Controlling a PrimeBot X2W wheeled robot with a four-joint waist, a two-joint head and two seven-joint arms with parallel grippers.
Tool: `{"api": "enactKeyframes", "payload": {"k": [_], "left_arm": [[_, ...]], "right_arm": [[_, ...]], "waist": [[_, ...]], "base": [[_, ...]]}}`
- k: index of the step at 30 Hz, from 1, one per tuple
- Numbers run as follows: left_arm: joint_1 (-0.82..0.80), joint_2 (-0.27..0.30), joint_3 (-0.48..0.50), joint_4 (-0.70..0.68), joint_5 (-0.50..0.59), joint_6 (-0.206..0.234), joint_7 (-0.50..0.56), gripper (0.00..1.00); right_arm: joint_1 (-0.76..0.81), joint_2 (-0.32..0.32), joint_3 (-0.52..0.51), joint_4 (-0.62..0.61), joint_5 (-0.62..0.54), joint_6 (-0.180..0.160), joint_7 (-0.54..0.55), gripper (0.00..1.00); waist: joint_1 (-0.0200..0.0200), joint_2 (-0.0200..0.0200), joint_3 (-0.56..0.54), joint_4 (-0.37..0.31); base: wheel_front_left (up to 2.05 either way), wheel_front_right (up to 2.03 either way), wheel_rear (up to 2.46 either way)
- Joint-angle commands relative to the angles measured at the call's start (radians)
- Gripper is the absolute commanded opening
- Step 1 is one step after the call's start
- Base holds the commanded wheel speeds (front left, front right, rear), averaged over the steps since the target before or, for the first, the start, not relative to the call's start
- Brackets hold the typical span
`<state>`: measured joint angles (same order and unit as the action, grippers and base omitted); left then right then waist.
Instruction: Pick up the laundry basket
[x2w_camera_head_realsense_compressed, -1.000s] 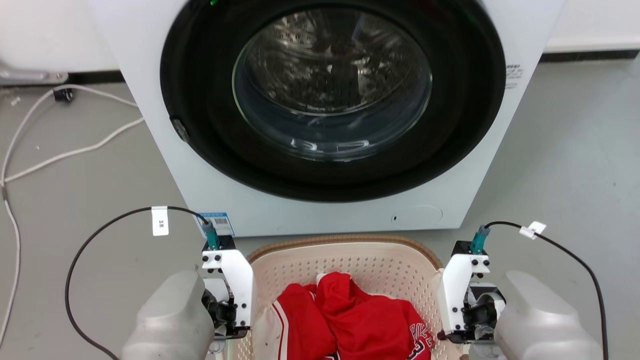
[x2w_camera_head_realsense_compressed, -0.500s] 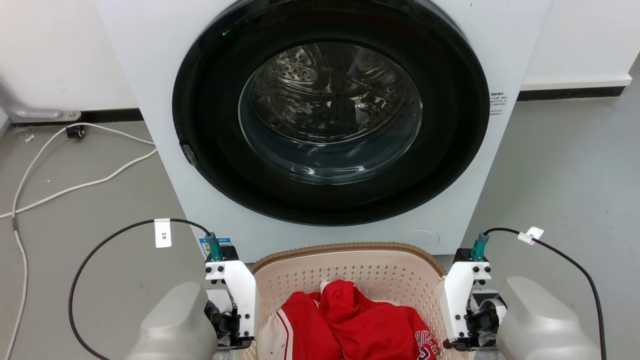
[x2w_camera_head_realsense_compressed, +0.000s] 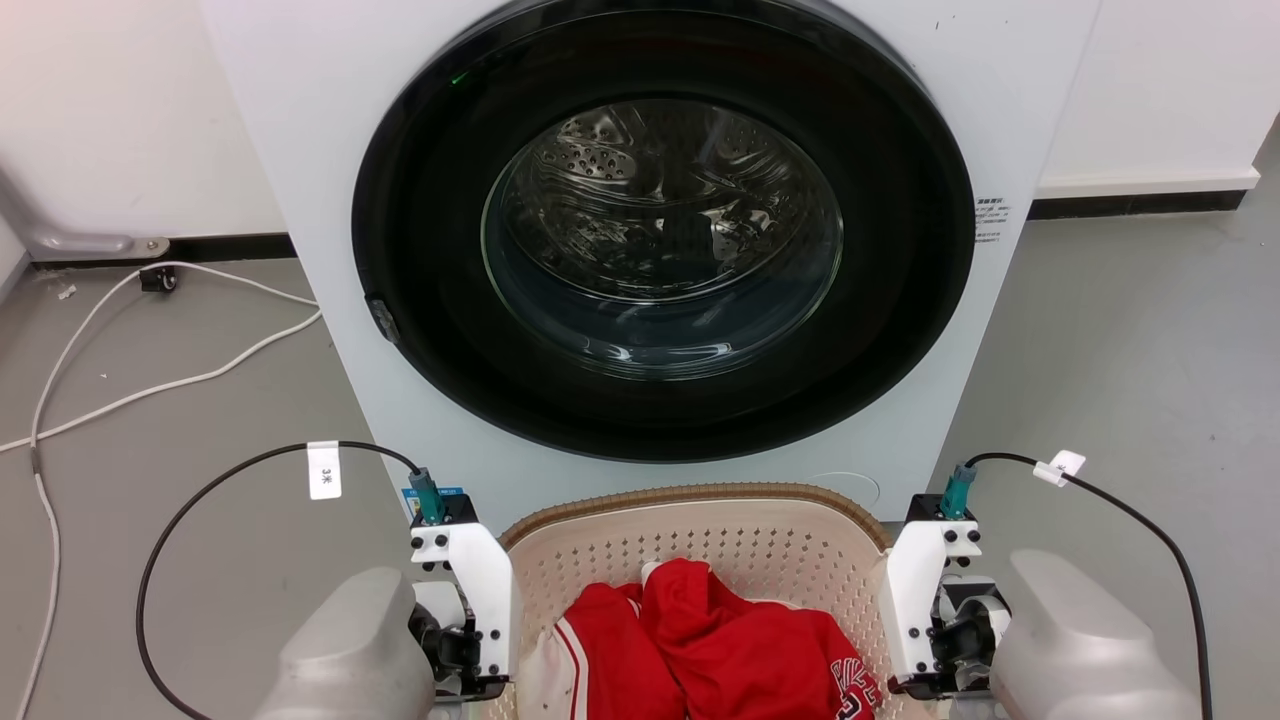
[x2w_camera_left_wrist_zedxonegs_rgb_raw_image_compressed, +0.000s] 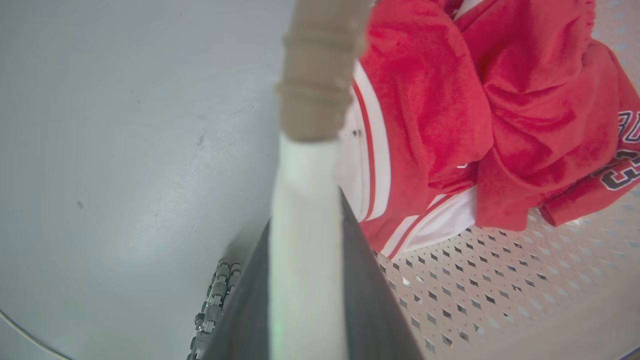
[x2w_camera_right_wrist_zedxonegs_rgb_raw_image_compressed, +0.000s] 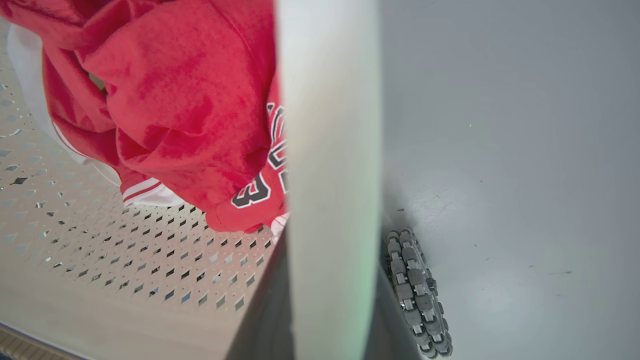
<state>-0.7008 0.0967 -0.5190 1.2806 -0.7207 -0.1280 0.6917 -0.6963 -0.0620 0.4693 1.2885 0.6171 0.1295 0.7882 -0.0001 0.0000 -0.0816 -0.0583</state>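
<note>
Standing by the washer (x2w_camera_head_realsense_compressed: 300, 150), I see the laundry basket (x2w_camera_head_realsense_compressed: 760, 545) low in front of the robot, right before the closed round door (x2w_camera_head_realsense_compressed: 660, 230), its brown rim (x2w_camera_head_realsense_compressed: 690, 492) near the machine's base. A heap of red clothes (x2w_camera_head_realsense_compressed: 740, 650) lies inside it.

The likeliest trouble, to my eye, is an uneven lift. If one arm rises faster than the other, the basket would tip and the clothes could slide to one side or spill over the rim. The handles look like smooth plastic, so a bar could also twist or slip in the grip once the weight hangs on it. The far rim also sits close enough to the washer that a forward swing might knock it.

The left gripper (x2w_camera_left_wrist_zedxonegs_rgb_raw_image_compressed: 305, 225) has its jaws drawn in on the basket's white side handle (x2w_camera_left_wrist_zedxonegs_rgb_raw_image_compressed: 305, 300), one dark finger (x2w_camera_left_wrist_zedxonegs_rgb_raw_image_compressed: 360, 300) pressed against each face of the bar. The right gripper (x2w_camera_right_wrist_zedxonegs_rgb_raw_image_compressed: 332, 250) holds the opposite handle (x2w_camera_right_wrist_zedxonegs_rgb_raw_image_compressed: 330, 150) the same way, with no gap that I can see. Past each handle the wrist views look down on grey floor (x2w_camera_left_wrist_zedxonegs_rgb_raw_image_compressed: 125, 150), and each of them on a robot wheel (x2w_camera_right_wrist_zedxonegs_rgb_raw_image_compressed: 415, 290). Whether the basket's bottom is off the floor I cannot tell.
</note>
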Motion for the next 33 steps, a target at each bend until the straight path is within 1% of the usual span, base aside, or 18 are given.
{"api": "enactKeyframes", "payload": {"k": [1,16,33], "left_arm": [[0.014,0.014,-0.009,0.001,0.002,-0.004,-0.002,0.0],[0.009,0.014,-0.036,0.002,-0.026,-0.004,-0.011,0.0],[0.017,0.01,-0.072,0.003,-0.056,-0.004,0.012,0.0]], "right_arm": [[0.006,-0.008,-0.005,0.0,-0.014,0.002,-0.002,0.0],[0.006,0.005,-0.063,0.0,-0.076,0.002,0.01,0.0],[0.012,0.008,-0.119,-0.001,-0.128,0.002,0.01,0.0]], "waist": [[0.0001,0.0,-0.002,0.001],[0.0001,0.0,-0.006,-0.003],[0.0001,0.0,-0.012,0.0]], "base": [[0.0,0.0,0.0],[0.0,0.0,0.0],[0.0,0.0,0.0]]}}
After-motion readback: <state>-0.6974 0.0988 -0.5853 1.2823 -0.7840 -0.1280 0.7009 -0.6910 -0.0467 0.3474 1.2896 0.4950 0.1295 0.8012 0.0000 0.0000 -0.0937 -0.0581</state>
